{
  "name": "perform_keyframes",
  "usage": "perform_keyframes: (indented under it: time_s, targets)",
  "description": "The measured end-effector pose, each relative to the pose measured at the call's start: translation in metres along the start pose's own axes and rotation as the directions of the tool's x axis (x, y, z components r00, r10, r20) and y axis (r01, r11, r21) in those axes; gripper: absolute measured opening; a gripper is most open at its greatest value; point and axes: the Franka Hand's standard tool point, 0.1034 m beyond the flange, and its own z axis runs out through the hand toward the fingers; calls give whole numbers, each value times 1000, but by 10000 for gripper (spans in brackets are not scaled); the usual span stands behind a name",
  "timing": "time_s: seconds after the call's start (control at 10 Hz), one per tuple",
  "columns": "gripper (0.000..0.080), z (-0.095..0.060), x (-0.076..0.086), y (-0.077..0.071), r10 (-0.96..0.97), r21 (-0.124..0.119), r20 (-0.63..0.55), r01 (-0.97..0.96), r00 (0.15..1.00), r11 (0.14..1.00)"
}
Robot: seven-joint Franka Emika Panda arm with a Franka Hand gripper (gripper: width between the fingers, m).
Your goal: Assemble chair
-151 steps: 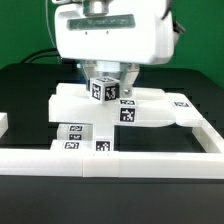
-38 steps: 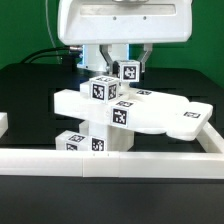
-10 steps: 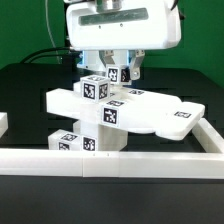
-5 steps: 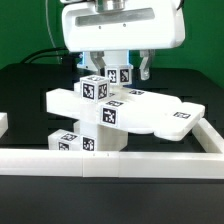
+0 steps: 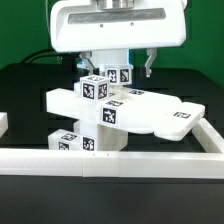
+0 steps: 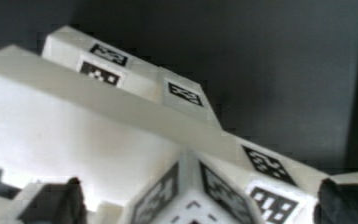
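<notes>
The partly built chair stands in the middle of the exterior view. A flat white slab [image 5: 150, 115] rests on tagged white blocks [image 5: 85, 142]. Two small tagged cubes [image 5: 96, 89] [image 5: 122, 75] stand on the slab. My gripper [image 5: 119, 66] hangs just above them, open, its dark fingers [image 5: 150, 66] spread either side of the rear cube and apart from it. In the wrist view the gripper [image 6: 197, 200] straddles a tagged cube [image 6: 220, 190], with a gap on both sides. The slab [image 6: 60, 110] and a tagged bar [image 6: 140, 75] lie beyond it.
A long low white border wall [image 5: 110, 165] runs along the front and turns back at the exterior view's right [image 5: 208, 135]. A small white piece [image 5: 3, 123] shows at the left edge. The table is black, and cables lie at the back left.
The fingers, shut around the rear cube one second ago, have spread apart and let it go. The cube stays on the slab. The hand has shifted slightly left.
</notes>
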Motion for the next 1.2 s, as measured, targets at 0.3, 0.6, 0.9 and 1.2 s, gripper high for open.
perform_keyframes:
  time_s: [0.3, 0.6, 0.9, 1.2]
  targets:
    - [649, -2, 4, 4, -328, -40, -1, 327, 945, 944]
    - [649, -6, 7, 5, -602, -65, 14, 601, 799, 797]
    - [481, -5, 7, 5, -623, -63, 16, 623, 782, 780]
    - [282, -4, 7, 6, -588, -63, 15, 588, 809, 807]
